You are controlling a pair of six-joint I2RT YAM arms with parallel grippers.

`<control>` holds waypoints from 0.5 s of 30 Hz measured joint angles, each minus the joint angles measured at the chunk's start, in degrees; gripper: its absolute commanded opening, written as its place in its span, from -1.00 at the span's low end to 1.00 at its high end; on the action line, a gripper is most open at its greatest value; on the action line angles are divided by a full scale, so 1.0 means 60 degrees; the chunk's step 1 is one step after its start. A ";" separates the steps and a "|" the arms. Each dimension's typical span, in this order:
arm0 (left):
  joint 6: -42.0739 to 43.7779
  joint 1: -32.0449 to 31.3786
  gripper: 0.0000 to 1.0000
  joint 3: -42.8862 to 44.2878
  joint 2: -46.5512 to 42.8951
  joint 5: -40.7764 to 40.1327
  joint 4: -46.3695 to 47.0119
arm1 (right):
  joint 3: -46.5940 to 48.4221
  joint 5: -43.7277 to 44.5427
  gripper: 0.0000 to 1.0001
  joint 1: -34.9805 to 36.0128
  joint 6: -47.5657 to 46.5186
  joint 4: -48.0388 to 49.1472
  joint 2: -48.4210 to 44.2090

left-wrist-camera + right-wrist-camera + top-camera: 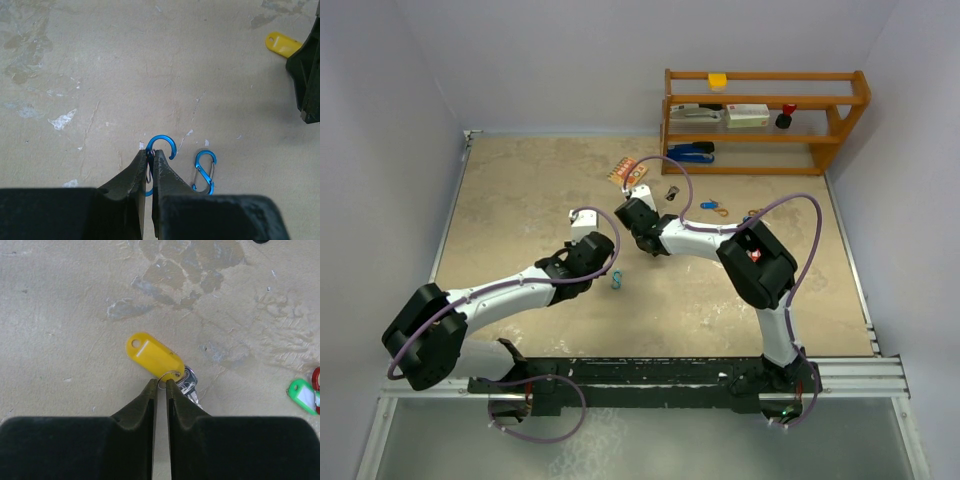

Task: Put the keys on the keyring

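Note:
A yellow-tagged key (152,355) lies flat on the table, its silver blade (189,382) tucked by my right fingers. My right gripper (161,383) is closing its tips on the small wire ring (169,375) of that key, with only a narrow slit between the jaws. My left gripper (151,151) is shut on a blue S-shaped clip keyring (165,142), whose curved hook sticks out past the tips. A second blue clip (205,172) rests on the table just to its right. The yellow tag (282,43) also shows far right in the left wrist view.
A green tag (301,395) and a red tag (316,382) lie at the right edge. A blue-tagged key (710,207), a black-tagged key (672,193) and an orange packet (625,172) lie behind the arms. A wooden shelf (765,138) stands at the back right.

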 measured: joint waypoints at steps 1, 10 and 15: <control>0.0000 0.0000 -1.00 0.0000 0.0007 0.0015 0.0007 | 0.0000 0.0040 -0.80 0.0000 0.0022 -0.0047 0.0000; 0.0000 0.0000 -1.00 0.0000 0.0022 0.0062 0.0029 | -0.0007 0.0288 -1.00 0.0000 0.0022 -0.0229 0.0000; 0.0000 0.0000 -1.00 0.0000 0.0022 0.0062 0.0029 | -0.0710 0.0382 -1.00 0.0000 -0.0120 0.0266 -0.0430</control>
